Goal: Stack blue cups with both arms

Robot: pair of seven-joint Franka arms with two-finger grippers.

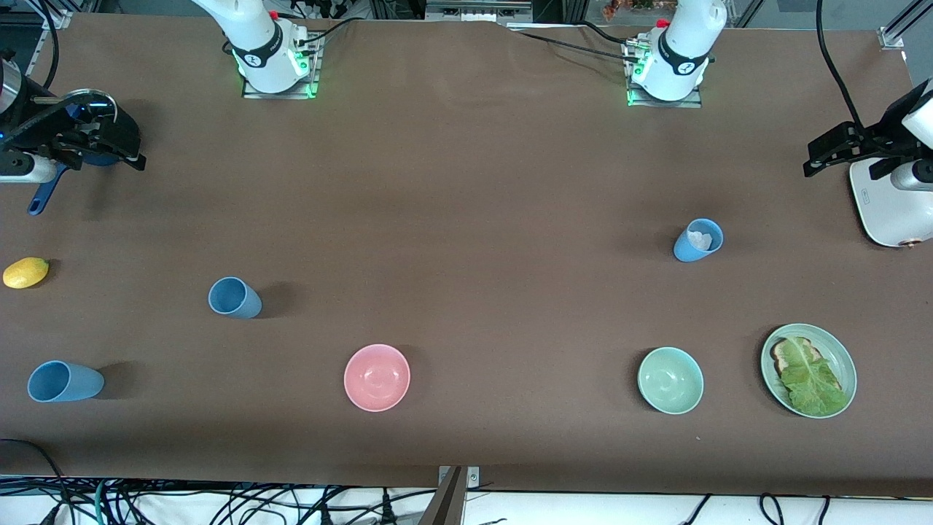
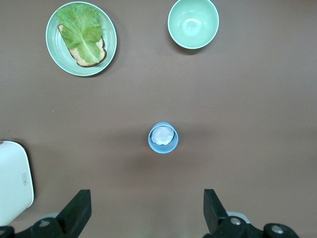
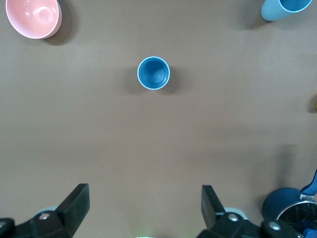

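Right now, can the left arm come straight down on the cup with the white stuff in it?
Probably yes. The left gripper hangs open over bare table, nothing around the blue cup; the green bowl and plate sit well apart from it.

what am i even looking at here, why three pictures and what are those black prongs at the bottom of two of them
These are two white robot arms bolted along one edge of a brown table. The wide picture comes from a high camera facing them. The other two come from cameras on each arm's wrist, looking down; the black prongs are that arm's own hand.

The left hand hangs open over a blue cup with something white inside, holding nothing. The right hand hangs open over the empty blue cup, also holding nothing.

A third blue cup stands nearer the front camera, at the right arm's end. Also on the table: a pink bowl, a pale green bowl, a green plate with toast and lettuce, a lemon, a dark blue pan and a white appliance.
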